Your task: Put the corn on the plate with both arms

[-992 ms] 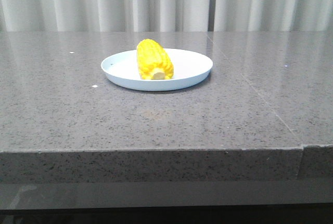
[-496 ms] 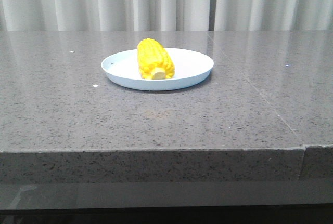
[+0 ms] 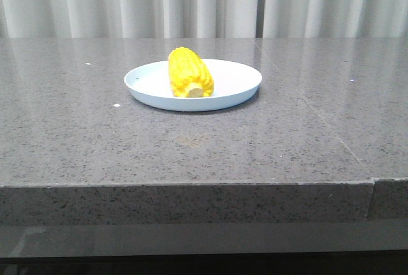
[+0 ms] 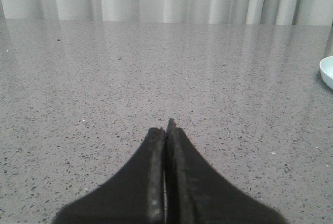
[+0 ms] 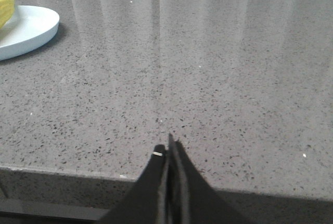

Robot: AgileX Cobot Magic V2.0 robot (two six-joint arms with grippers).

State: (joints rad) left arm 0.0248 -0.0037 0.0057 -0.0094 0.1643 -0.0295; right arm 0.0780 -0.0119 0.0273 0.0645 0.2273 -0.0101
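Note:
The yellow corn lies on the pale blue plate in the middle of the grey stone table, its cut stub end toward the camera. The plate's edge shows in the left wrist view; the plate and a bit of the corn show in the right wrist view. My left gripper is shut and empty, over bare table left of the plate. My right gripper is shut and empty at the table's front edge, right of the plate. Neither arm shows in the front view.
The grey speckled table has a front edge with a drop below it and a seam running down its right part. White curtains hang behind the table. A few small white specks lie on the surface.
None, apart from a very slight shift of the view between the earliest frame and now; corn and plate stay put.

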